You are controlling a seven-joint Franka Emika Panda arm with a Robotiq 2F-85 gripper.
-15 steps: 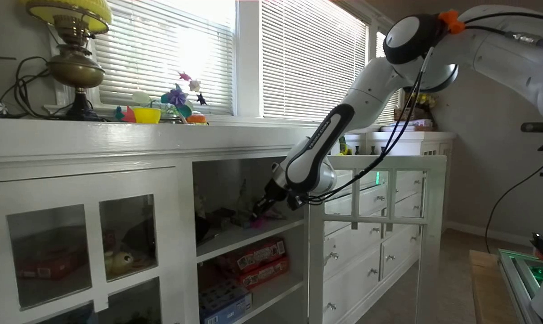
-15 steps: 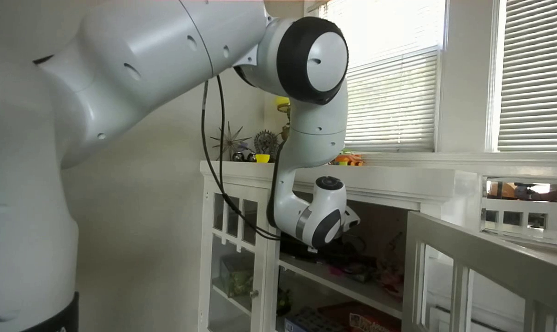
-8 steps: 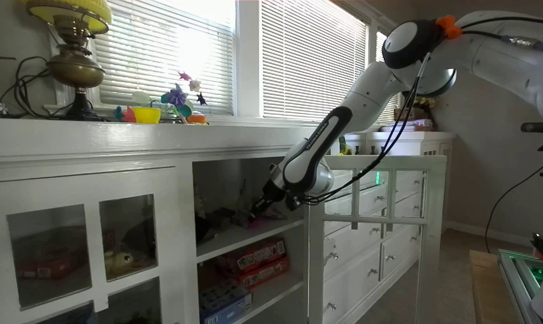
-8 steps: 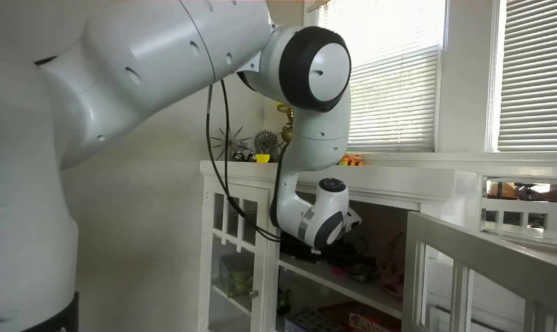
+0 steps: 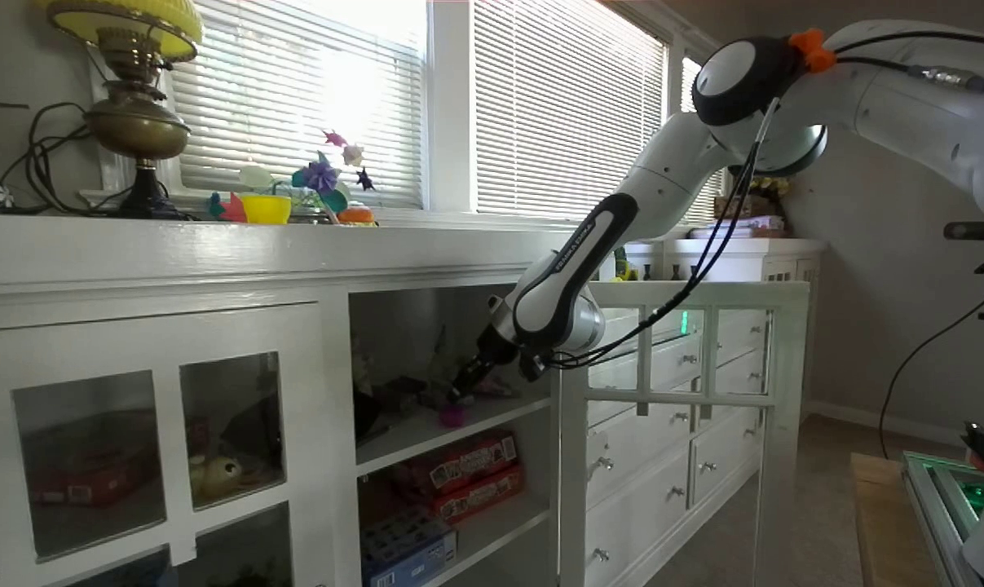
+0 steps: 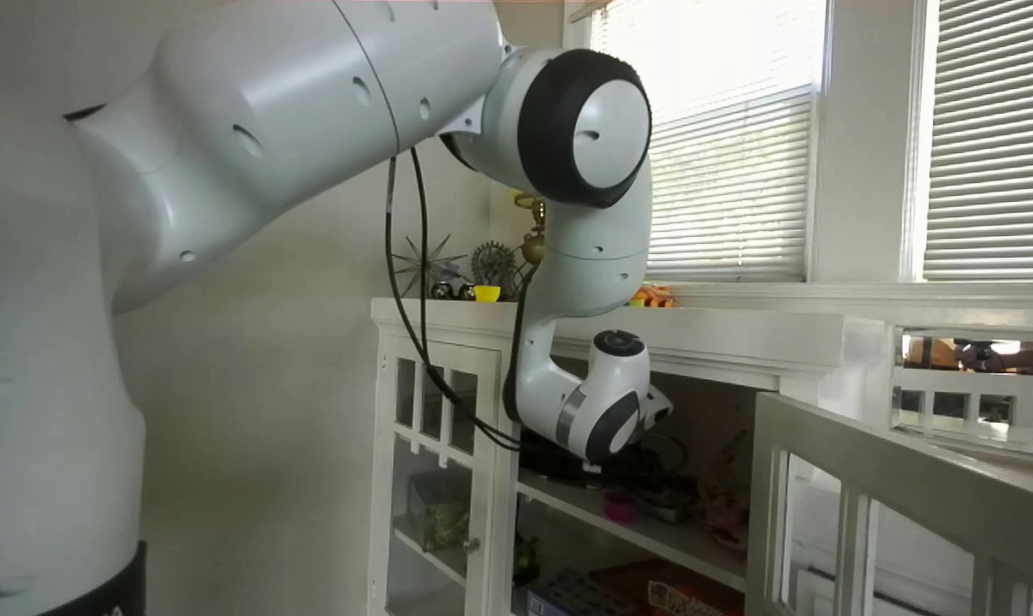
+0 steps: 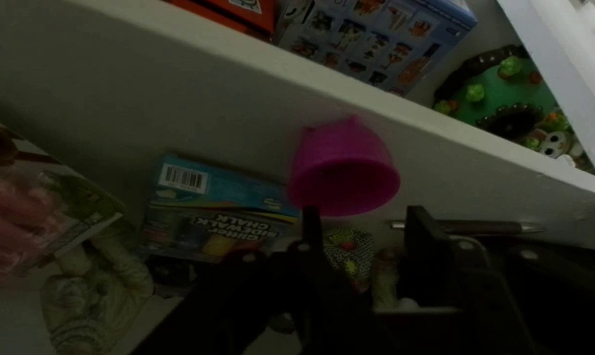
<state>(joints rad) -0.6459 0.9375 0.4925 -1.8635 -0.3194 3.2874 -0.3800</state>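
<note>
In front of me, the black two-fingered gripper [image 7: 365, 217] is hanging inside the white wooden cabinet [image 5: 337, 440], its fingers standing spread and pinching nothing. Just beyond the fingertips, the magenta plastic cup [image 7: 344, 158] is standing upright on the white upper shelf [image 7: 169, 113], near its front edge. In the wrist view one fingertip is showing right at the cup's rim; I can't tell whether it is touching. A small sideways drift could be catching that rim, and I'm thinking the cup would be tipping or sliding off the edge. The teal cardboard sidewalk-chalk box [image 7: 218, 209] and the slim dark pen [image 7: 484, 227] are lying close by, so a wider swing would be risking those too.
</note>
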